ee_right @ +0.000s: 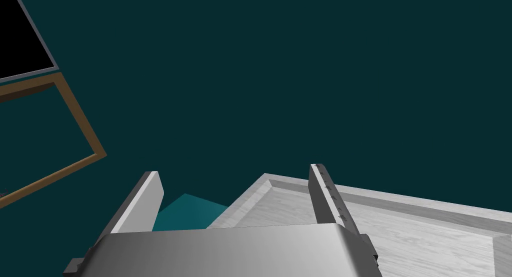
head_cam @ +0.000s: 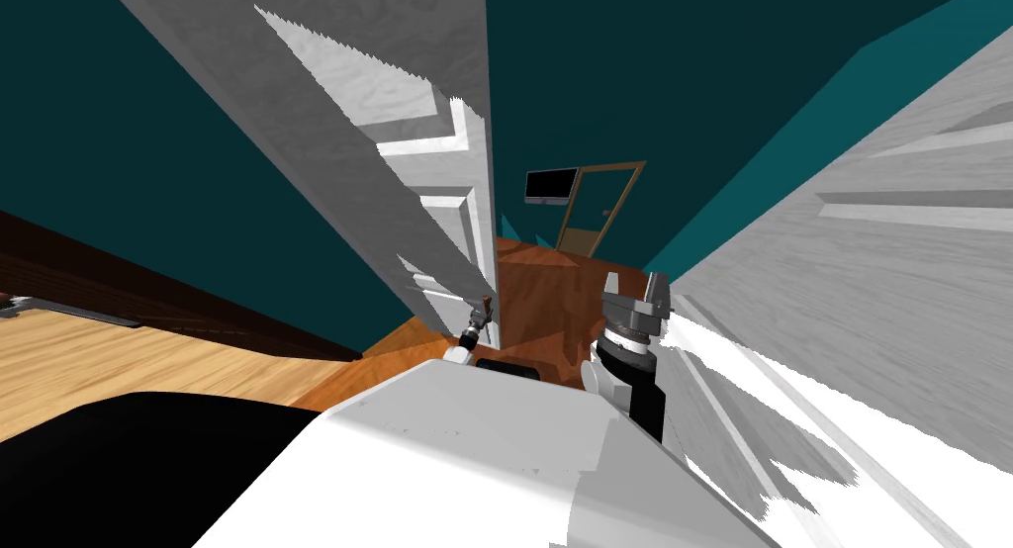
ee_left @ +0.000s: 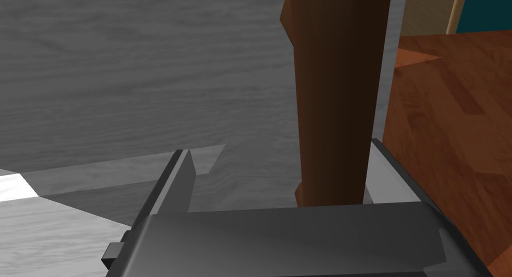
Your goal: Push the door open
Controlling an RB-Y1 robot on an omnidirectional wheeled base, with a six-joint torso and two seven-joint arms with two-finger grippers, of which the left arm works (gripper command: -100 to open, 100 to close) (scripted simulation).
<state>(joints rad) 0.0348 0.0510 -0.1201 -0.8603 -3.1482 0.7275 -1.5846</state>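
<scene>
Straddling a brown bar (ee_left: pixel 335 104), probably the door's handle, the left hand (ee_left: pixel 281 146) is spread wide and grips nothing; the bar sits close to one finger. Behind it lies the grey-white panelled door (ee_left: pixel 125 64), ajar, its free edge directly ahead. Judged a stiff, fairly heavy hinged slab, it is best pushed flat near that free edge, not grasped. The right hand (head_cam: pixel 638 300), likewise open and empty, is raised beside a second pale panelled surface (head_cam: pixel 871 275), which narrows the passage over the reddish floor (head_cam: pixel 539 275).
</scene>
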